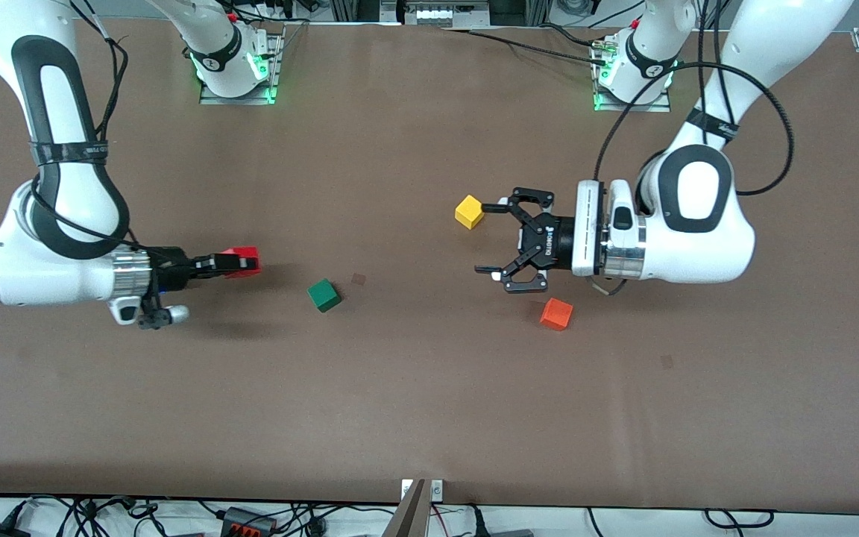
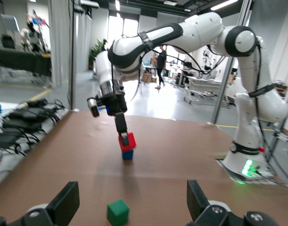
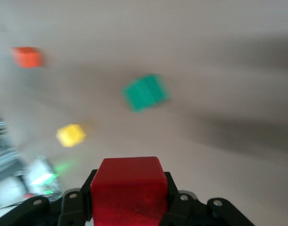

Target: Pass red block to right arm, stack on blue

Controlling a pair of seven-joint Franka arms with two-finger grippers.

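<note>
While the right gripper (image 1: 247, 262) clamps the red block (image 1: 241, 261), the scene stands thus:

Right gripper: at the right arm's end of the table (image 1: 414, 418), fingers shut tight on the red block's sides; the right wrist view shows the block (image 3: 128, 188) filling the gap between the fingers.

Red block: in the left wrist view it (image 2: 127, 141) overlaps the blue block (image 2: 127, 154), but it is held in the air, not yet on it, with the gripper (image 2: 126, 139) gripping from above.

Blue block: on the table under the right gripper, hidden in the front view.

Left gripper (image 1: 491, 237): spread fully wide, holding nothing, over bare table between the yellow block (image 1: 468, 211) and the orange block (image 1: 556, 313), near both, touching neither.

Green block (image 1: 323, 294): alone between the two grippers, apart from the other blocks.

Open room: a wide bare strip runs along the table's edge nearest the front camera; the stretch between the green block and the left gripper is also bare.
</note>
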